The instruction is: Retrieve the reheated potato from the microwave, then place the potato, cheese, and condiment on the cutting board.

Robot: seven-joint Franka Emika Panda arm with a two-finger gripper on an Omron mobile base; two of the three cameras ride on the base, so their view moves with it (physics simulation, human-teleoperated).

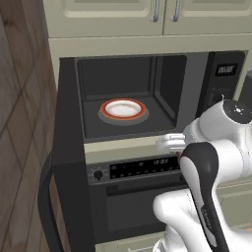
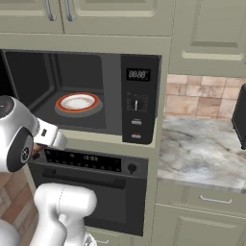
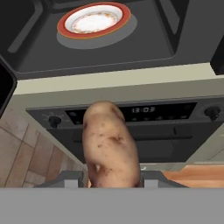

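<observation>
The tool [image 3: 114, 177] is clamped on the potato [image 3: 111, 146], which is gripped low on its body and stands upright between the two fingertips, well outside the microwave [image 1: 128, 96]. It is held this way, it seems, so that it can be carried clear of the opening without slipping. Below the microwave's front lip, in front of the oven [image 3: 131, 131], the potato is seen against the oven's control strip and its clock. Inside the open microwave the white, red-rimmed plate [image 3: 94, 19] is left bare on the turntable, so the first step is judged done. The microwave door [image 1: 71, 162] is swung wide open to the left and hangs beside the arm; it is the nearest thing that could be struck when the arm swings. To the right a marble counter [image 2: 202, 153] is seen, its near edge free. The cutting board, cheese and jar are not made out here, so a move toward them is judged to come next.
</observation>
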